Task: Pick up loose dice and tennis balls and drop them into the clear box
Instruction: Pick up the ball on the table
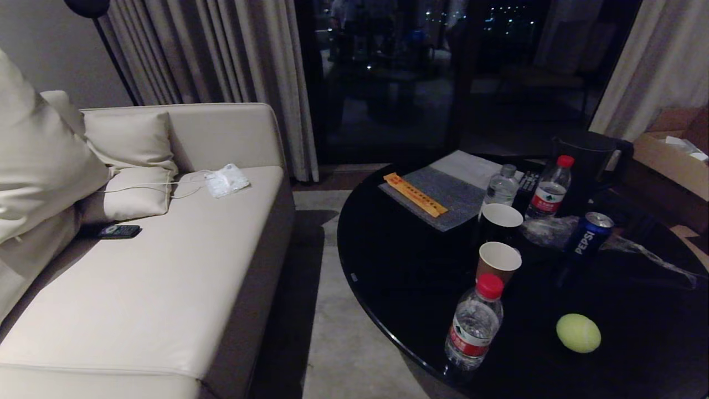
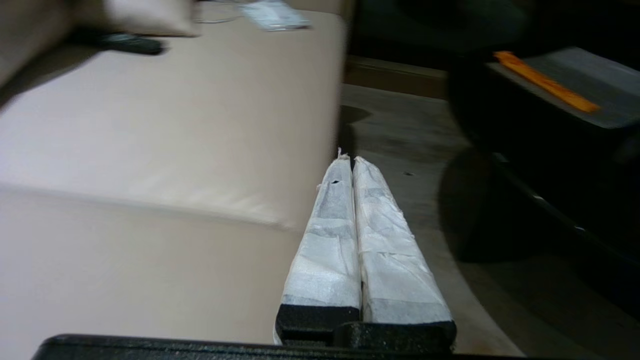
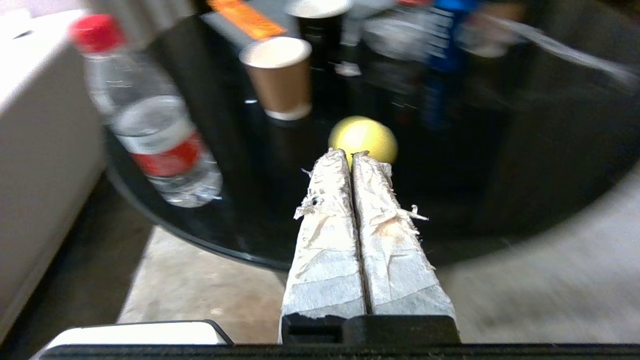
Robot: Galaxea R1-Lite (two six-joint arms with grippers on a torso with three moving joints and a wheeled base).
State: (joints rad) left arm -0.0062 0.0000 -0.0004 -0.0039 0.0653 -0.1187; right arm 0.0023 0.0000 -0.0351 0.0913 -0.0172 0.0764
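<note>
One tennis ball (image 1: 578,333) only in view, lying free on the black round counter (image 1: 399,266), near its front part, beside a red-capped water bottle (image 1: 473,327). No dice and no clear box visible in any view. Both pincers out of the head view: left pincer (image 2: 351,159) pressed narrow and empty, pointing at the floor between the sofa (image 1: 166,266) and the counter; right pincer (image 3: 352,153) also pressed together with nothing in it, aimed toward the ball but apart from it. Probably the very start, nothing collected yet. Risks from here: ball round and the surface glossy, so easy to roll away or off the edge if touched by pressed-together fingers; must open wide first. Bottle, paper cups (image 1: 498,260) and Pepsi can (image 1: 590,235) close around, possible to knock over during the reach. Box not located, so unclear where to drop.
</note>
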